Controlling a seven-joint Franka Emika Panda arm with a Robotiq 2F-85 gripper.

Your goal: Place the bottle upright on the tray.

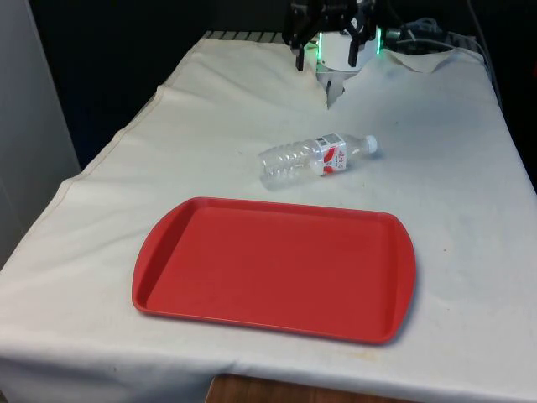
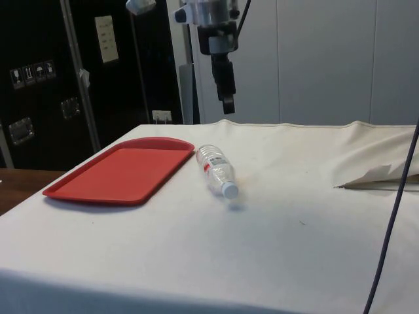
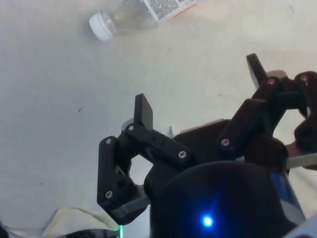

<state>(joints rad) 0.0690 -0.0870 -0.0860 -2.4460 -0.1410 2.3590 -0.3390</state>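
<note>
The tray (image 1: 277,269) is sitting on the worktop (image 1: 453,193) at the near end. Just behind it, apart from its far rim, the bottle (image 1: 312,158) is lying on its side, its cap (image 1: 368,144) pointing toward the front view's right. The hand (image 2: 227,101) is hanging above the worktop behind the bottle, well clear of it.
</note>
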